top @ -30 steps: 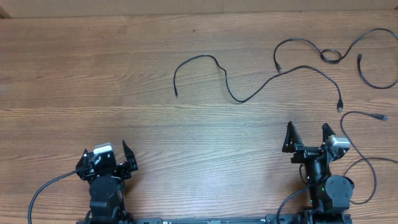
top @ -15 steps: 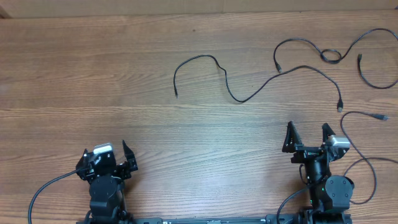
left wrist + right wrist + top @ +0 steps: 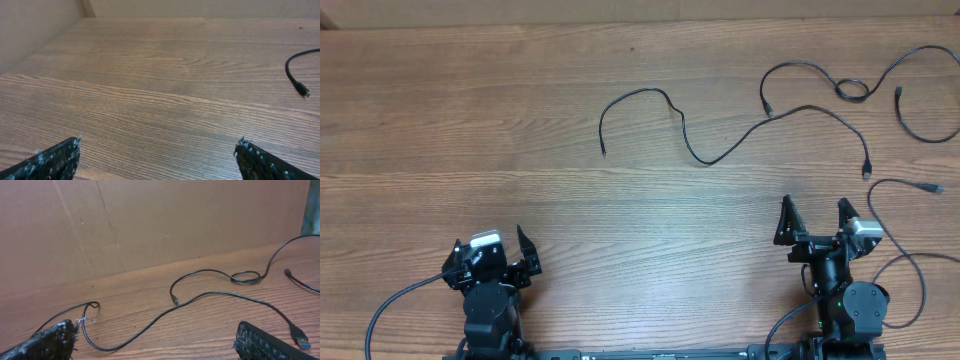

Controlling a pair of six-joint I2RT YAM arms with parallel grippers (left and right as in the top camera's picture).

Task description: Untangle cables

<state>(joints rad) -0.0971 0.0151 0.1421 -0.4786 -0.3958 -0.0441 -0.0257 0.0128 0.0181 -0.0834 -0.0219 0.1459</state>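
Both arms are folded back at the near edge of the worktop (image 3: 470, 120), sitting low with the grippers pointing toward the far edge. The left gripper (image 3: 488, 242) is by the near-left corner, jaws spread wide and holding nothing. Its wrist view shows bare wood and one plug end (image 3: 302, 90) off to the right. The right gripper (image 3: 812, 203) is toward the near-right corner, jaws also wide and empty. The cables (image 3: 705, 163) lie loose on the far-right part of the worktop. The longest reaches toward the middle, and another cable (image 3: 890, 181) curls along the right edge near the right gripper. Neither gripper touches a cable.
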